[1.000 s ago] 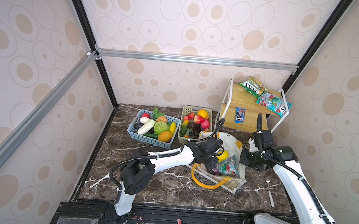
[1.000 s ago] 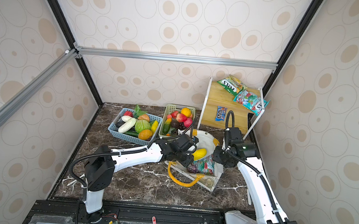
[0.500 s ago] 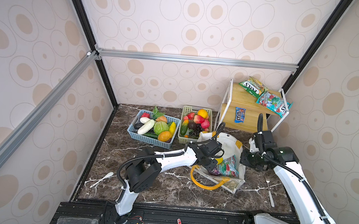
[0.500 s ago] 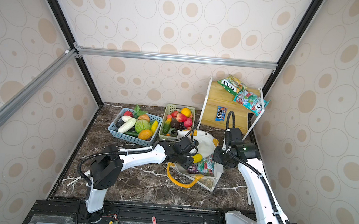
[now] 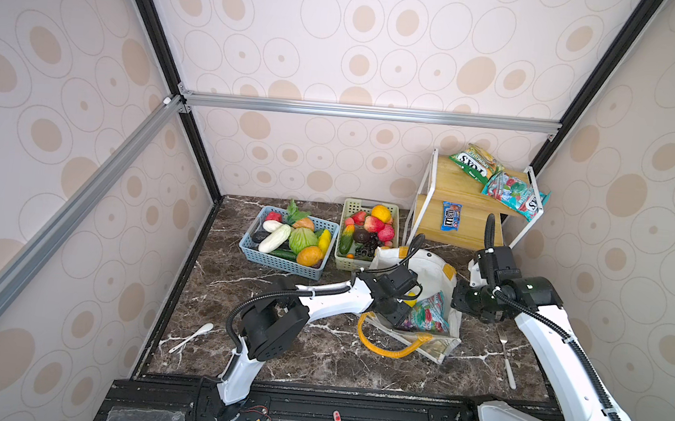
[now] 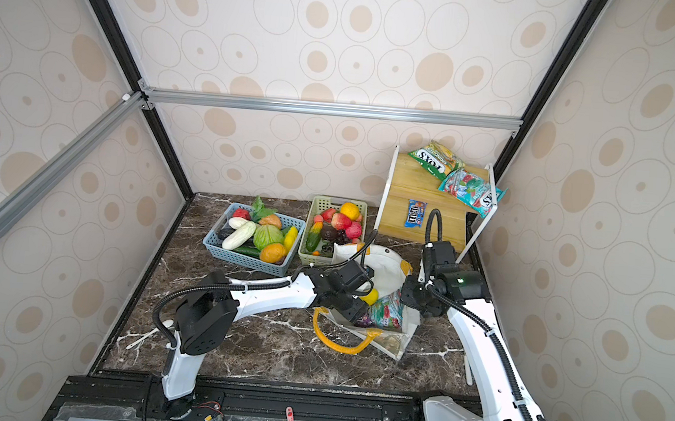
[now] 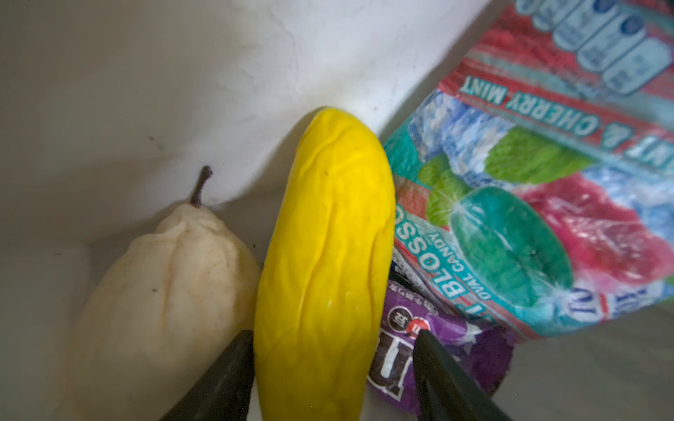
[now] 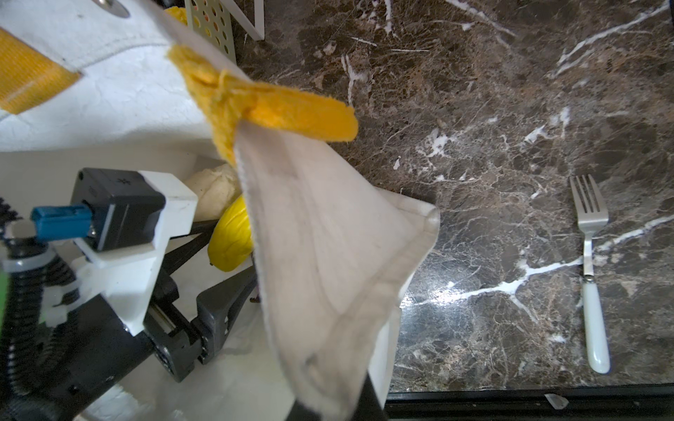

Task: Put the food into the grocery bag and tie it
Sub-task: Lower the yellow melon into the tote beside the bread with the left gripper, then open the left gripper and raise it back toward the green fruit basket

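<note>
Fork [image 5: 507, 359], white spoon [image 5: 191, 337], blue basket [image 5: 277, 263], green basket [image 5: 347, 265], wooden shelf [image 5: 470, 226]

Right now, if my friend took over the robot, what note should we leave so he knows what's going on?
Left gripper: open, down inside the grocery bag, with a finger on each side of the yellow fruit.
Right gripper: shut on the grocery bag's rim, holding it open.
Done: the yellow fruit, pale pear, teal candy packet and purple packet are in the bag.
Left to do: more food sits in the blue basket, the green basket and on the wooden shelf. The bag is not yet tied, and its orange handle lies on the table.
</note>
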